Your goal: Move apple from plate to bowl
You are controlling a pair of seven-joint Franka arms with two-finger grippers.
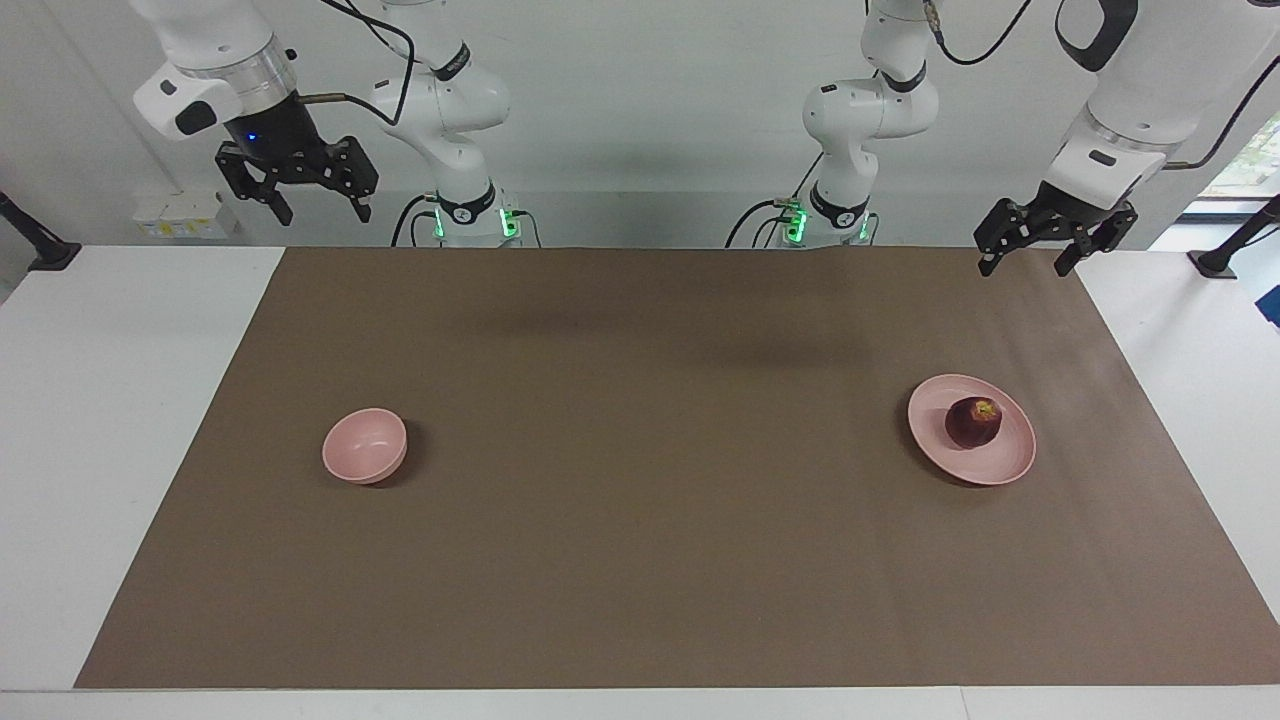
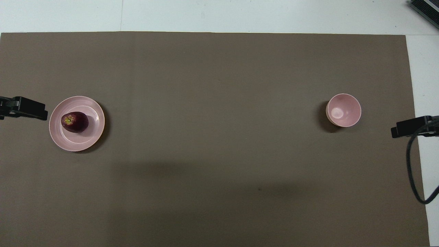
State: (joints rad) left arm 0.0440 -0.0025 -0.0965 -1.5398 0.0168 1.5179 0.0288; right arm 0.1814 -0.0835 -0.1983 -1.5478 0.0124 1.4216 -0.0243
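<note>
Red apple (image 1: 974,421) sat on the plate (image 1: 1008,462), below the left gripper (image 1: 1034,262). Both the left and right gripper (image 1: 318,209) hung wide open, empty. The bowl (image 1: 364,446) sat below the right one.

I'm seeing the apple (image 2: 74,122) sitting on the plate (image 2: 92,132) toward the left arm's end. The bowl (image 2: 343,109) is standing well apart. Gripper tips are showing at both edges.

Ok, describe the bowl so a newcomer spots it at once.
Start at the brown mat covering the table and go to the right arm's end. There a small, deep, pale pink bowl stands alone and empty. The only other pink dish, the plate at the left arm's end, is wide, flat and carries the apple.
</note>
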